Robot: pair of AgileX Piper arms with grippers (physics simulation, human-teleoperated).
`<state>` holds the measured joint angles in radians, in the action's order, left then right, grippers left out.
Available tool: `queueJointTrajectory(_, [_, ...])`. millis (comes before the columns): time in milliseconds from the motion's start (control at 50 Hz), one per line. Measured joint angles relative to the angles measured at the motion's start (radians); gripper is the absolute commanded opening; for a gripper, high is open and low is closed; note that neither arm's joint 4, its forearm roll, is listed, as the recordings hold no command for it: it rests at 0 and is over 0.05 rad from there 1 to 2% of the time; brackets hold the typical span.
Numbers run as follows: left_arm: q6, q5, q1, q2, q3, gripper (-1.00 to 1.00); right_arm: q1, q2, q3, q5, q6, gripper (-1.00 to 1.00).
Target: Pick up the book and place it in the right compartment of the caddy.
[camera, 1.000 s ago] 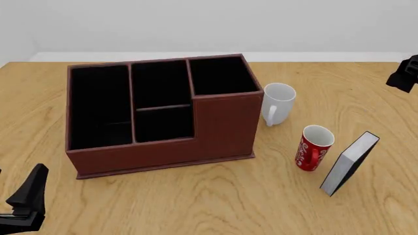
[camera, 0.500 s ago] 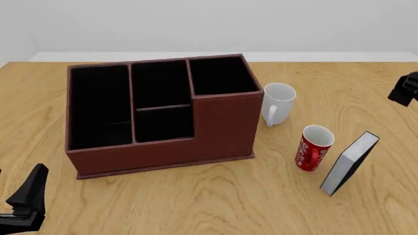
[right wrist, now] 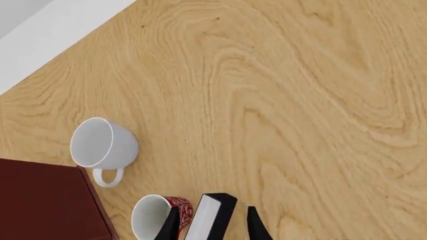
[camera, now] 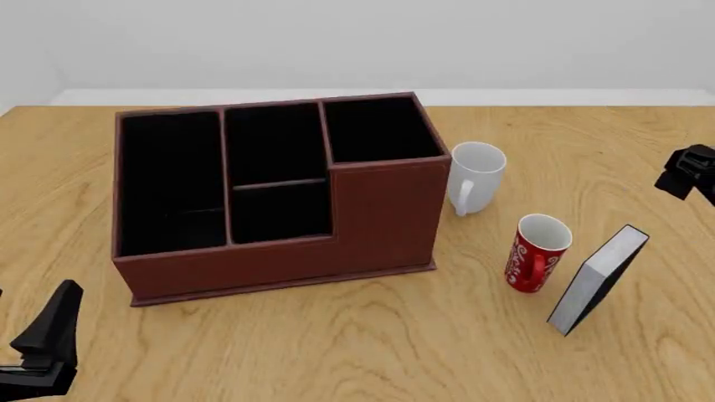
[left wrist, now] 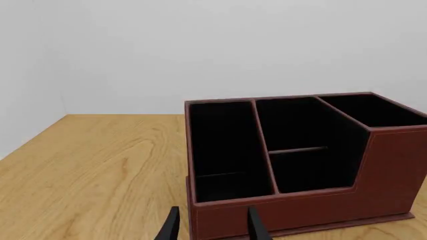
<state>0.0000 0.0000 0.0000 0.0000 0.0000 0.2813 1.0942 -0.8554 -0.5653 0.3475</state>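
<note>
only the right gripper (camera: 689, 173) has moved since a second ago: at the front view's right edge it has sunk from near the top of that edge to a lower spot and shifted slightly inward, while the caddy, both mugs, the book and the left arm sit where they were.

the wooden worktop (camera: 335, 335) carries everything. on it, left of centre, stands the caddy (camera: 380, 226), reddish-brown outside and black inside: a long compartment on the left, a middle one split by a low divider, and a taller right compartment at the back behind the stepped front. all compartments that show look bare inside. the white mug (camera: 476, 177) stands upright just beside the caddy's right wall, its mouth showing only white interior. nearer the front and further right stands the red mug (camera: 537, 252), upright, also with nothing seen in it. the book (camera: 599, 279) stands on its lower edge just right of the red mug, leaning, black cover and white page edges showing, well apart from the caddy.

in the right wrist view the gripper's fingers (right wrist: 255, 226) are spread, with the book's upper end beyond them; they do not touch it yet. the left gripper (left wrist: 212, 229) is parted too, holding nothing, near the caddy's front.
</note>
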Motion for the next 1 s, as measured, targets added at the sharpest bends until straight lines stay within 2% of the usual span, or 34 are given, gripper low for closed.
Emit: queueJointTrajectory(1000, [0.000, 0.000, 0.000, 0.000, 0.000, 1.00, -0.029, 0.091, 0.061, 0.119, 0.064, 1.00])
